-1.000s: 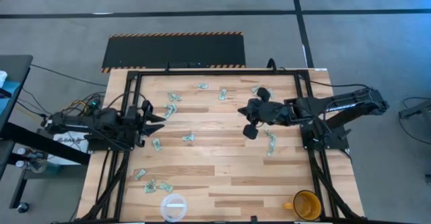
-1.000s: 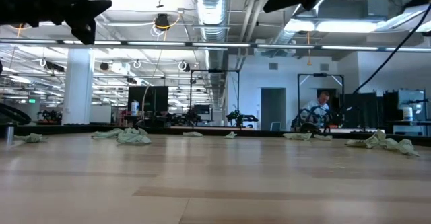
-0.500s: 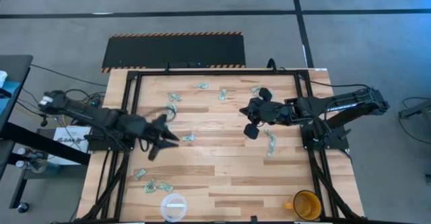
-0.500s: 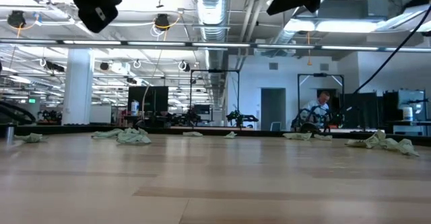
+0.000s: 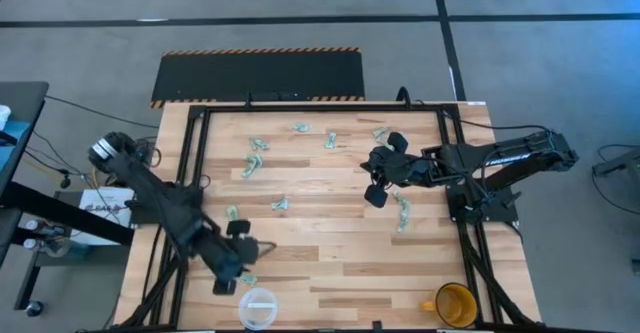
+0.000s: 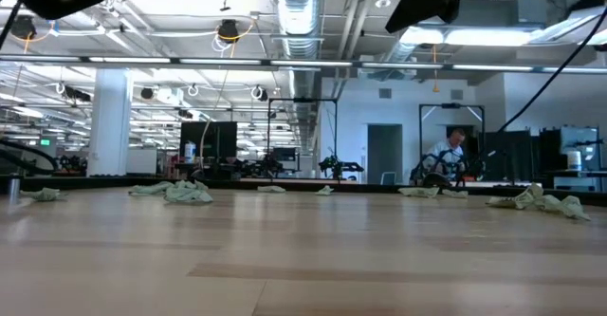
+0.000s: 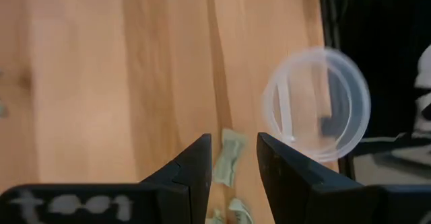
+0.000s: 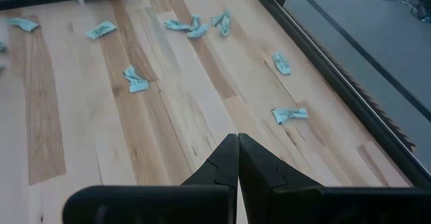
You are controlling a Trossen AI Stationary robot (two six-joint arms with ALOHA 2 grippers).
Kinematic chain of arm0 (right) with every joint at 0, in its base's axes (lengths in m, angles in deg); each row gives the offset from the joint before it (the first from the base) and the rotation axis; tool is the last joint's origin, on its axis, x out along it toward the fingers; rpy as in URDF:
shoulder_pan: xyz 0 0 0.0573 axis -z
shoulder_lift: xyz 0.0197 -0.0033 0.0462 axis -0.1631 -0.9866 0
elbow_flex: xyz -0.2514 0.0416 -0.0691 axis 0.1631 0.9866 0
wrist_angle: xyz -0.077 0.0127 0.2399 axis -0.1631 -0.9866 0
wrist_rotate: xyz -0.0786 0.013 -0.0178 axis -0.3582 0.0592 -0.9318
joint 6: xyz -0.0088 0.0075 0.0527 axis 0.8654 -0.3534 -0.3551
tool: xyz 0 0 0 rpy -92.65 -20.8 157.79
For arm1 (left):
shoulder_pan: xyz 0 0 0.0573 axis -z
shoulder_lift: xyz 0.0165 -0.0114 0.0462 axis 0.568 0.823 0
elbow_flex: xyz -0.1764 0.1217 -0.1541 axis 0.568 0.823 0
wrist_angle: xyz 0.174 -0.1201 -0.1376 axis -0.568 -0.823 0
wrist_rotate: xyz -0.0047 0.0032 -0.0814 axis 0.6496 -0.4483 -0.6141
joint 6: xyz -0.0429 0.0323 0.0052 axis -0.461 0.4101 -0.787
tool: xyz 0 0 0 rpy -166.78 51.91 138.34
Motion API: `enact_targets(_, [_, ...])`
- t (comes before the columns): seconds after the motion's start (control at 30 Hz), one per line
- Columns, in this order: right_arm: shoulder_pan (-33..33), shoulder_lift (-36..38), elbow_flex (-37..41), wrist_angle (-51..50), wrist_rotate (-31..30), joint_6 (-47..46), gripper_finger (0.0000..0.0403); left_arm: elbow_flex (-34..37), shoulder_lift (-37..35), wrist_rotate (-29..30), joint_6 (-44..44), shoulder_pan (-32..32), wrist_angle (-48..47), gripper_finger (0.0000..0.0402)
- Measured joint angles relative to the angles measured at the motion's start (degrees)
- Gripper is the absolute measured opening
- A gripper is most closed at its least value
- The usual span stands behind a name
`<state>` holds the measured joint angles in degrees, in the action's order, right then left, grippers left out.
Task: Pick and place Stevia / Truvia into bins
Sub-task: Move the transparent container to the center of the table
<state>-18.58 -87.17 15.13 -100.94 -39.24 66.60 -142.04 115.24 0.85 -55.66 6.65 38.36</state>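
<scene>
Pale green sachets lie scattered flat on the wooden table (image 5: 330,263): several near the far edge (image 5: 300,128), one at mid-table (image 5: 279,205), a few by the right arm (image 5: 402,211). The clear cup (image 5: 258,306) stands at the near edge and also shows in the left wrist view (image 7: 316,103). My left gripper (image 5: 243,263) hovers open just far of the cup. A sachet (image 7: 229,160) lies on the table below the gap between its fingers. My right gripper (image 5: 368,165) is shut (image 8: 237,138) above mid-table and holds nothing.
A yellow-orange mug (image 5: 455,303) stands at the near right corner. Black frame rails (image 5: 195,153) run along the table's left and right sides. In the low view, sachets (image 6: 185,193) lie along the far edge, and a person (image 6: 455,150) is in the room beyond.
My left arm has swung from the table's left side toward the near edge, and its gripper has travelled over the mid-table sachets to a spot just above the sachets beside the cup. No sachet has moved.
</scene>
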Motion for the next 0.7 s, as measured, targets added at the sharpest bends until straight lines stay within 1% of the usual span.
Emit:
enact_targets(0.13, [0.0, 0.0, 0.0, -0.01, 0.0, 0.01, 0.0, -1.18, 6.52, -2.12, -1.28, 1.77, 0.09, 0.0107])
enact_targets(0.33, [0.01, 0.0, 0.02, -0.03, 0.0, -0.03, 0.0, -2.88, 13.75, -8.45, -3.18, 1.04, 0.15, 0.0107])
enact_targets(0.47, [0.01, 0.0, 0.02, -0.03, 0.0, -0.03, 0.0, -3.61, 15.38, -10.89, -2.26, -0.31, 0.11, 0.0107])
enact_targets(0.7, [0.0, 0.0, 0.04, -0.32, 0.0, -0.09, 0.0, -3.62, 15.25, -11.27, -1.19, -1.04, 0.37, 0.0107])
